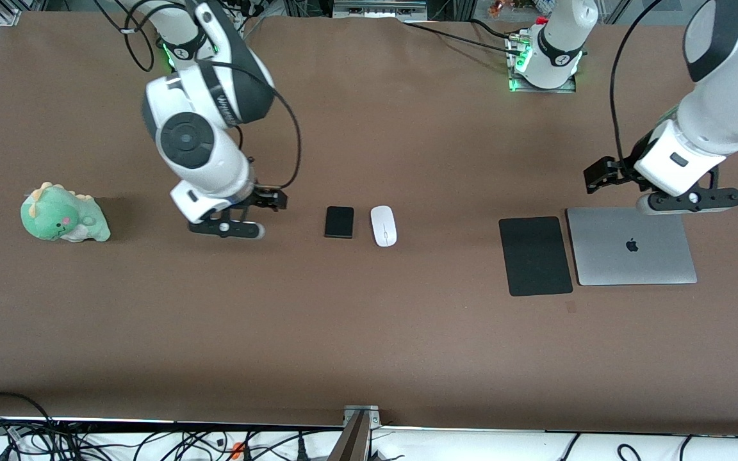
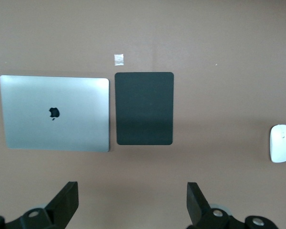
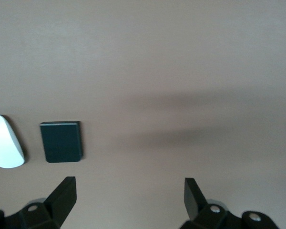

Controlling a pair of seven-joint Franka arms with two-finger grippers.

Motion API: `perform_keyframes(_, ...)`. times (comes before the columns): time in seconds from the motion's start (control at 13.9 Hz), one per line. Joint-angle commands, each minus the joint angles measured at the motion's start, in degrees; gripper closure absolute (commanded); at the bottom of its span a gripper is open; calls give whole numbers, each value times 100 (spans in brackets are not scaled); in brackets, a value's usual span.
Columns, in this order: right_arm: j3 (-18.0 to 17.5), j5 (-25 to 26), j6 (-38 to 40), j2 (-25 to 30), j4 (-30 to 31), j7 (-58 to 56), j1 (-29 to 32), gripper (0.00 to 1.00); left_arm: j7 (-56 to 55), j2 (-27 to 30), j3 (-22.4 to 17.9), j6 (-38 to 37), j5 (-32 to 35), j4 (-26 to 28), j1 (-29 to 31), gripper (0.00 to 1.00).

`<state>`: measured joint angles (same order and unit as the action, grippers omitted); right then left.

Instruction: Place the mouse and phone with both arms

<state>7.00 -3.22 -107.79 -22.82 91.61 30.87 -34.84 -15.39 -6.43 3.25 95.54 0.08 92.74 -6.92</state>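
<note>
1. The phone (image 1: 339,221) lies flat on the brown desk (image 1: 369,346), near the middle of it.
2. The mouse (image 1: 384,225) lies flat just beside the phone, toward the left arm's end of the desk. A narrow strip of desk shows between the two, so they do not touch.
3. The right gripper (image 1: 236,225) hangs well above bare desk, beside the phone on the side toward the right arm's end. It holds nothing.
4. In the right wrist view its fingers (image 3: 62,196) are spread wide, with only desk between them. The phone (image 3: 61,141) and the mouse (image 3: 5,148) lie past the fingertips, off toward one edge.
5. The left gripper (image 1: 686,200) hangs over the edge of the closed silver laptop (image 1: 631,246) that lies farthest from the front camera. It holds nothing.
6. In the left wrist view its fingers (image 2: 64,202) are also spread wide, over bare desk. The laptop (image 2: 55,113) and a flat black mat (image 2: 144,108) lie side by side in that view, with the mouse (image 2: 281,143) well apart at one edge.
7. The black mat (image 1: 535,255) lies just beside the laptop, between it and the mouse, well apart from the mouse.
8. A small pale square mark (image 2: 118,59) sits on the desk near one corner of the mat.
9. A green stuffed dinosaur (image 1: 63,214) sits at the right arm's end of the desk, well apart from the phone.
</note>
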Motion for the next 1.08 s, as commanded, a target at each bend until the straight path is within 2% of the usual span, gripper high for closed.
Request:
perform_keyframes(0.0, 64, -74, -548, -134, 181, 121, -303, 0, -507, -191, 324, 297, -96, -2, 50, 0)
perform_keyframes(0.22, 64, -74, -1304, -170, 576, 243, -514, 0, -1236, -341, 773, 902, -96, 269, 32, 0)
perform_keyframes(0.36, 64, -65, -1752, -345, 638, 743, -681, 0, -1308, -359, 800, 1211, -96, 437, 15, 0)
perform_keyframes(0.58, 64, -65, -2525, -810, 630, 1420, -971, 0, -1291, -359, 809, 1186, -96, 438, 24, 0)
perform_keyframes(1.01, 73, -39, -3177, -1391, 630, 1545, -1375, 0, -1291, -324, 809, 1159, -114, 429, 32, 0)
